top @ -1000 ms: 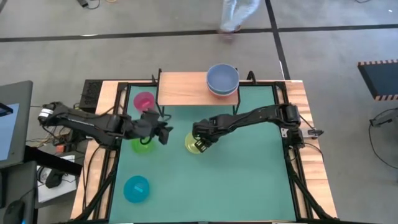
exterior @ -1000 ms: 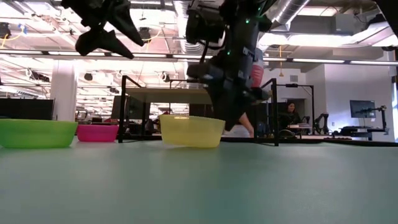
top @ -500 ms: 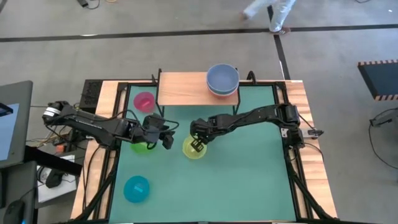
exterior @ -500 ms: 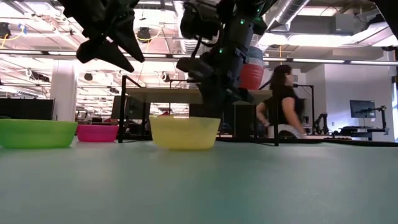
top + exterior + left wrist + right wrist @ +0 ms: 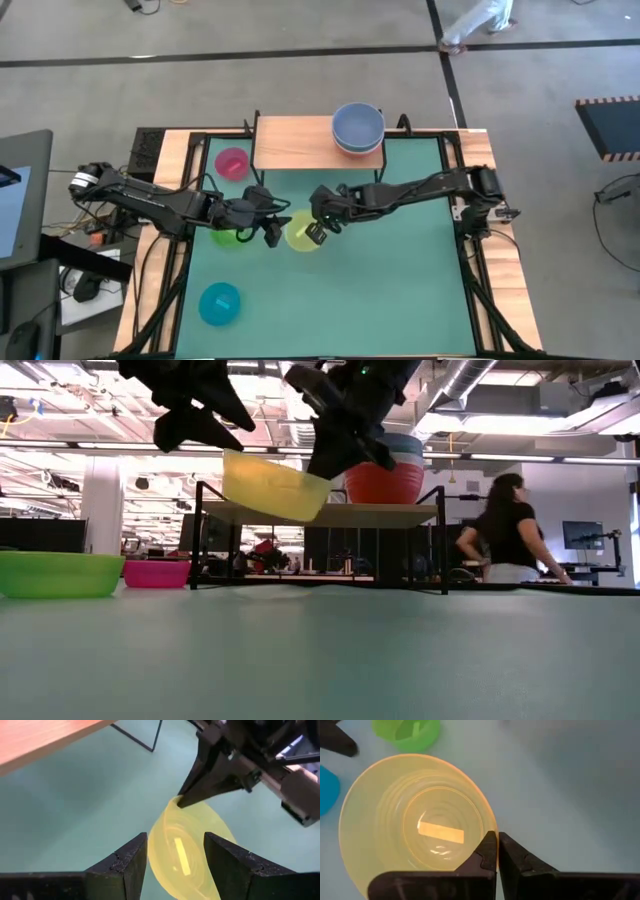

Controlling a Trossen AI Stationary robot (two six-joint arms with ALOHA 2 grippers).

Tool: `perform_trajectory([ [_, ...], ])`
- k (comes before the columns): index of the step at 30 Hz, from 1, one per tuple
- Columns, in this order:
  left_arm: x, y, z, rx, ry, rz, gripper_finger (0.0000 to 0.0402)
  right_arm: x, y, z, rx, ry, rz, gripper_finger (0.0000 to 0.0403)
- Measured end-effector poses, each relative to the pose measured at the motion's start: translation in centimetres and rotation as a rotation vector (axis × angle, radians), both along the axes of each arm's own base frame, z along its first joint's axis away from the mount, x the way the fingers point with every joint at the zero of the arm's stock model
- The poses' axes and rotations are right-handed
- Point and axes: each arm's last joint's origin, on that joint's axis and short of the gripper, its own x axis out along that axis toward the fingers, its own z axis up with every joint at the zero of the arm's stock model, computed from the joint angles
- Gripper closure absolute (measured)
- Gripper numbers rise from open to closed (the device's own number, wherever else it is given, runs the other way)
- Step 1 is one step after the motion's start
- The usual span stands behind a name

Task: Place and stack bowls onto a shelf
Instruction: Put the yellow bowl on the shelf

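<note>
Clamped on the rim of the yellow bowl (image 5: 300, 233), my right gripper (image 5: 322, 228) holds it tilted in the air above the green mat (image 5: 380, 290), in front of the wooden shelf (image 5: 295, 142) where the stacked bowls (image 5: 358, 127) sit. My left gripper (image 5: 270, 229) hovers just beside the yellow bowl with its jaws apart, right of the green bowl (image 5: 230, 236). I see the pink bowl (image 5: 232, 162) left of the shelf and the cyan bowl (image 5: 219, 303) at the mat's near left.

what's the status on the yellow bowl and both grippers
Right gripper shut on yellow bowl rim, bowl lifted off mat, tilted. Left gripper open, close beside it, empty. Shelf holds a bowl stack at one end.
</note>
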Motion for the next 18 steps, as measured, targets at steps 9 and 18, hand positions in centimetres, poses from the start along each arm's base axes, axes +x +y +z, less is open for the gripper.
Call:
perform_trajectory([
  [9,-0.1,0.6,-0.2,0.001,0.027,0.019,0.0266,0.3,1.8,2.0,-0.127,-0.048,0.092,0.0377],
  [18,0.0,0.9,-0.2,-0.030,0.037,-0.005,0.0385,0.7,2.7,4.5,-0.188,-0.095,0.127,0.0372],
])
